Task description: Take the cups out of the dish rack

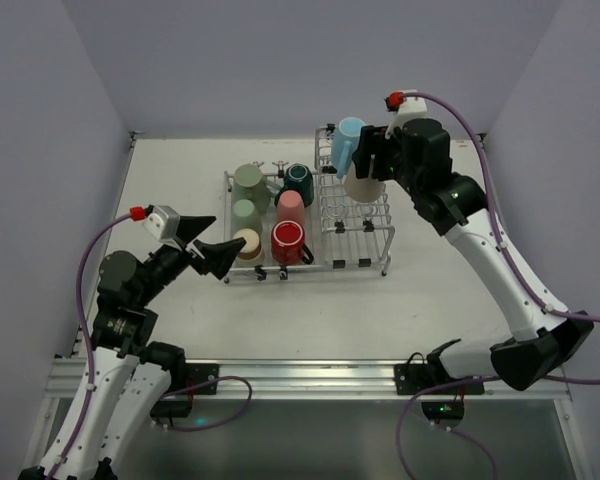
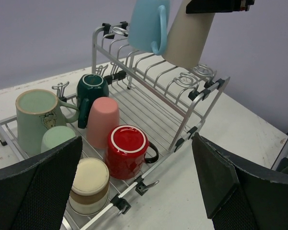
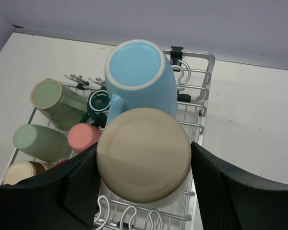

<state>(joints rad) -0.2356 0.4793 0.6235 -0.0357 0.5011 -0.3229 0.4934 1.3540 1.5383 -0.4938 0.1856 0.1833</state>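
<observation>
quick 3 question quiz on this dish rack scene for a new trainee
1. Which cup sits between the right gripper's fingers: A red, B beige, C pink?
2. True or false: the left gripper holds a cup.
3. Fill in: the light blue mug sits on the dish rack's ___ section.
Key: 1 B, the beige cup; 2 false, it is open and empty; 3 raised.

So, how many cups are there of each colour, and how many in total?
light blue mug: 1
beige cup: 1
green mug and green cup: 2
dark teal mug: 1
pink cup: 1
red mug: 1
tan cup: 1
Total: 8
</observation>
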